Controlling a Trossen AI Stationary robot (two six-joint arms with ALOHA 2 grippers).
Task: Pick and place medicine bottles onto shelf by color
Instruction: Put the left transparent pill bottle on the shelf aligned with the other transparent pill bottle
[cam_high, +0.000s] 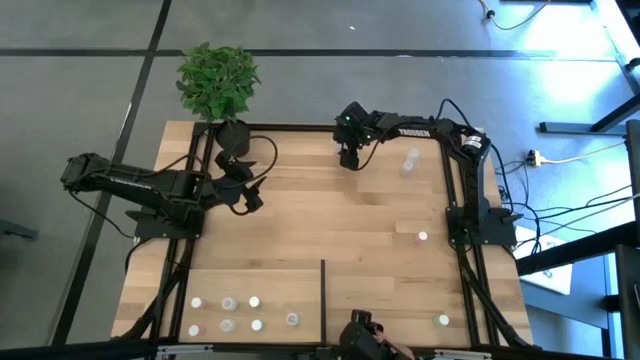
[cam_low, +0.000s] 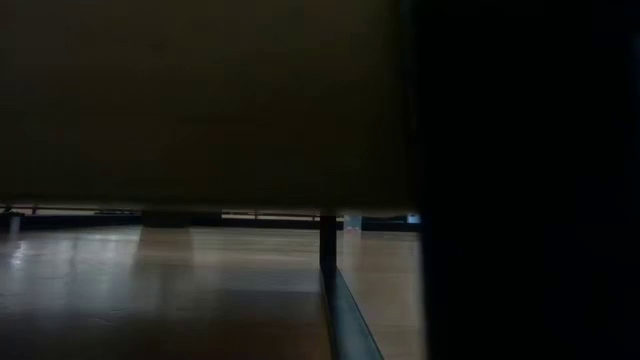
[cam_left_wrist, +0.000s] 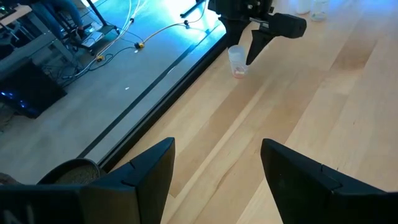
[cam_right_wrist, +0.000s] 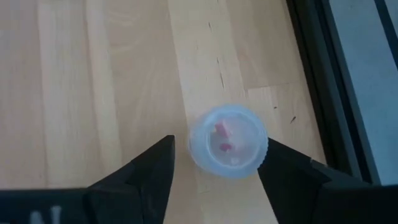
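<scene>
A small clear medicine bottle (cam_right_wrist: 228, 142) with pink pills inside stands upright on the light-wood shelf (cam_high: 300, 230), near its far rail. My right gripper (cam_right_wrist: 214, 162) hangs over the bottle, open and slanting down, with one finger on each side of its cap. The left wrist view shows this bottle (cam_left_wrist: 237, 61) beside that gripper's finger (cam_left_wrist: 256, 45). In the high view the right gripper (cam_high: 348, 156) hides it. My left gripper (cam_high: 250, 195) waits open at the shelf's left side, holding nothing. My right gripper has one finger (cam_right_wrist: 277, 163) right beside the rim of the bottle's cap (cam_right_wrist: 264, 146). I cannot tell whether it touches. The other finger (cam_right_wrist: 158, 163) stands apart from the cap. The bottle rests upright on the wood.
Several bottles (cam_high: 228, 303) stand near the front left, beside the black divider bar (cam_high: 322, 290). Two bottles stand close together at the far right (cam_high: 410, 160), and single ones at mid right (cam_high: 422, 237) and near right (cam_high: 443, 320). A potted plant (cam_high: 218, 80) is at the far left corner.
</scene>
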